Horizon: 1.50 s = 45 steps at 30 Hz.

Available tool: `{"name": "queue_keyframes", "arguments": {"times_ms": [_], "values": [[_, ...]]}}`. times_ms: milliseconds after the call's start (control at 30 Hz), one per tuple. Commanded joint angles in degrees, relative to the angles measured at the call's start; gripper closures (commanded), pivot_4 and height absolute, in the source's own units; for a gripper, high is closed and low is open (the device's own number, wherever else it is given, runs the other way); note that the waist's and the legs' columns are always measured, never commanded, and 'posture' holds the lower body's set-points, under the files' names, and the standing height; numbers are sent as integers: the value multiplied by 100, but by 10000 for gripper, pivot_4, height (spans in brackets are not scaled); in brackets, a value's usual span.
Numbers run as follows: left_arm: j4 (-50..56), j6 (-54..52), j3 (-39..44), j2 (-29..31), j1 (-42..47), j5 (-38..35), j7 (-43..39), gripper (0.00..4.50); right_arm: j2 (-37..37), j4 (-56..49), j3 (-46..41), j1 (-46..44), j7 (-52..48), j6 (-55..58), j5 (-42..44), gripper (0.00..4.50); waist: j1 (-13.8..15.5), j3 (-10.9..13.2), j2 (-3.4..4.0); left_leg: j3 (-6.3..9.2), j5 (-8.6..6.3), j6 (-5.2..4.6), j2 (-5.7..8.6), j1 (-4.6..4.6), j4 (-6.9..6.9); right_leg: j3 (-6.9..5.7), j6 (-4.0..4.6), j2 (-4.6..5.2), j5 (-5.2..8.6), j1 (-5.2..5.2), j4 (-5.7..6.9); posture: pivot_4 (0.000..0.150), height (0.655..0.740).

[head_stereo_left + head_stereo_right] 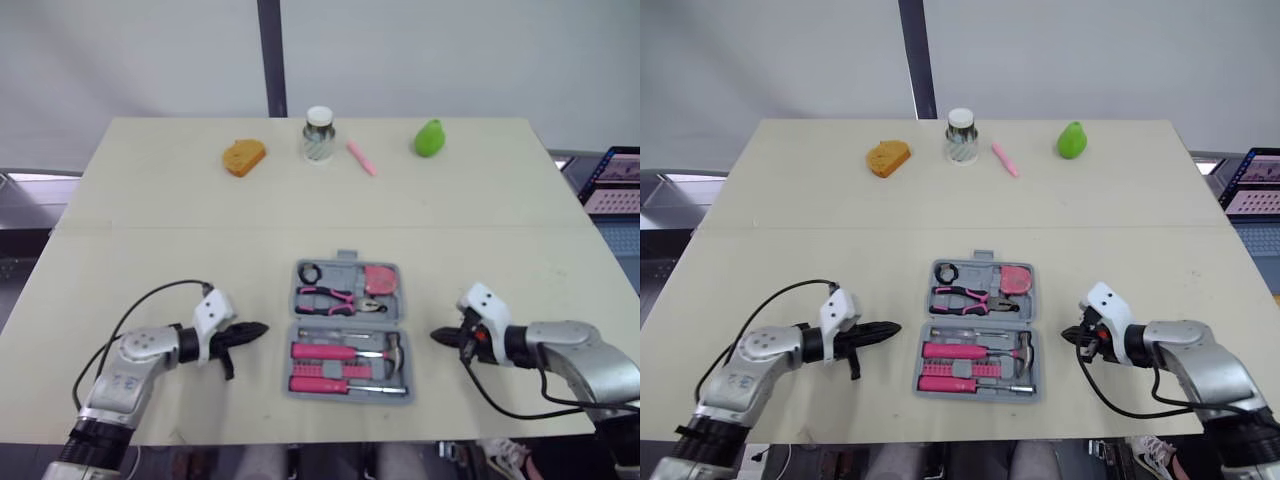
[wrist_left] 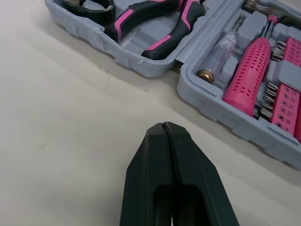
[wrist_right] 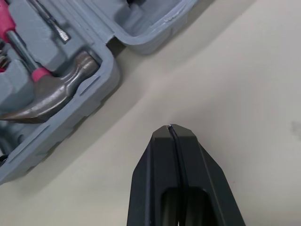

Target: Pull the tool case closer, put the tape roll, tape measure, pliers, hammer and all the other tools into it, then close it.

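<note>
We find the open grey plastic tool case (image 1: 340, 272) near the front of the beige table (image 1: 150, 250), pink-handled tools (image 1: 330, 352) seated inside, flanked by the left gripper (image 1: 260, 329) and right gripper (image 1: 438, 336), both pinched together and empty, apparently placed to fold the lid.

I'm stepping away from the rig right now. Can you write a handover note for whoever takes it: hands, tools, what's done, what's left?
Left hand: shut, empty, on the left of the tool case.
Right hand: shut, empty, on its right.
The case lies open on the near part of the table, between the hands.
Far half: tape roll, pliers, tape measure. Near half: hammer.
Done: case is close and the named tools are in.
Left: close the case. A pink stick lies at the far edge by a jar; I cannot tell if it is a tool.
</note>
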State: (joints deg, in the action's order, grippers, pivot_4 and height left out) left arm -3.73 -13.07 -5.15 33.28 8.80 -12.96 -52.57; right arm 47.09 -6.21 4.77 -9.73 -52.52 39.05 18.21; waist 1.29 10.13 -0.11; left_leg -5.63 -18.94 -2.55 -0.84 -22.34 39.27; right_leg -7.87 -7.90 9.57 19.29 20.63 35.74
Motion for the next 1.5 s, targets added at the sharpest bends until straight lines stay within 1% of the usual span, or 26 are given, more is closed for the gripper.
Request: {"name": "queue_keyframes", "arguments": {"times_ms": [33,200,400,600,800,1133,1500], "values": [[-239,41,-119,-143,237,133,54,44894,-71,17,116,-146,45,-16,-124,44929,2,0,-1,0,0,0,0,0,0,0,0,0,0,0,1,1500,6950],[-702,314,-295,-326,598,369,88,44894,-244,187,384,-403,29,-123,-352,44929,-3,1,-1,2,4,0,1,-2,0,-2,0,0,0,1,3,1500,6950],[-1259,604,-413,-548,951,568,43,44894,-433,205,502,-607,35,-74,-453,44929,2,1,-1,2,6,1,2,-4,2,-4,0,0,0,3,6,1500,6950],[-1506,767,-580,-791,1073,686,-18,44894,-550,65,527,-659,18,-16,-444,44929,13,0,-1,11,9,-2,9,-5,4,-4,-3,2,-1,-1,8,1500,6950],[-1525,834,-676,-904,1017,783,-67,44894,-599,-68,543,-676,9,41,-428,44929,25,0,-1,16,10,-5,13,-5,5,-5,-4,5,-2,-4,8,1500,6950],[-1213,712,-754,-995,812,788,-105,44894,-647,-140,576,-688,-29,58,-411,44929,9,0,-1,16,10,-5,14,-5,5,-5,-5,6,-3,-3,8,1500,6950],[-870,600,-760,-921,565,797,-134,44894,-696,-198,643,-710,-81,4,-440,44929,-9,0,-1,15,10,-5,12,-4,4,-6,-5,6,-3,-3,8,1500,6950]]}}
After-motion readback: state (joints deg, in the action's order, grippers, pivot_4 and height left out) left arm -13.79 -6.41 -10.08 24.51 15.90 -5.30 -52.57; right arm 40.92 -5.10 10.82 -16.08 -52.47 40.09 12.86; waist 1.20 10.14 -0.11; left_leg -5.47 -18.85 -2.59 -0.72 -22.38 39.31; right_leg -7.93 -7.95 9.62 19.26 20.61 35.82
